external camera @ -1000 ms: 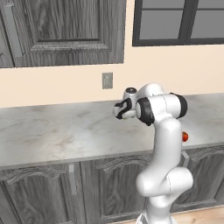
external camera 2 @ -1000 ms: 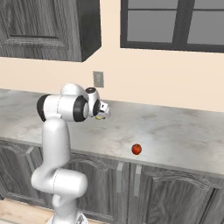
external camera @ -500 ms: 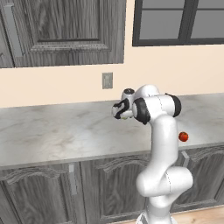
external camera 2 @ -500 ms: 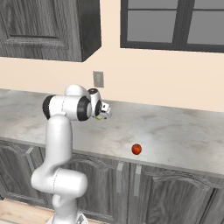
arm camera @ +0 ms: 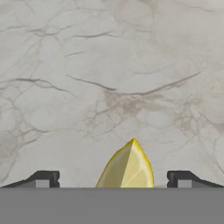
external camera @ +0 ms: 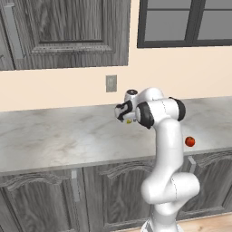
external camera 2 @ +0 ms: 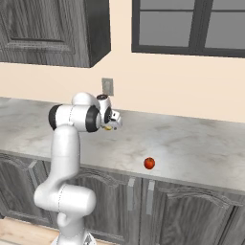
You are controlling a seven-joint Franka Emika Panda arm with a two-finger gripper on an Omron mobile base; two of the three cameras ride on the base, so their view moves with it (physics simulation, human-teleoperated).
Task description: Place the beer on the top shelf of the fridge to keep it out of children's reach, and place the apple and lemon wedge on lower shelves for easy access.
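Two fingertips [arm camera: 43,178] of the gripper [arm camera: 113,179] stand wide apart around the lemon wedge [arm camera: 127,168], gripping nothing; the apple [external camera 2: 149,163] lies on the bench [external camera 2: 201,148].

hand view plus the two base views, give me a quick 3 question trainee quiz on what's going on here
1. True or false: the gripper is clamped shut on the lemon wedge.
2. Where does the apple sit on the counter? A) near the front edge B) against the back wall C) under the gripper
3. Fill in: in the hand view, the lemon wedge lies between the two ____.

Key
1. False. The jaws stand wide, one fingertip on each side of the wedge with gaps.
2. A. It rests close to the front edge, apart from the arm.
3. Fingertips.
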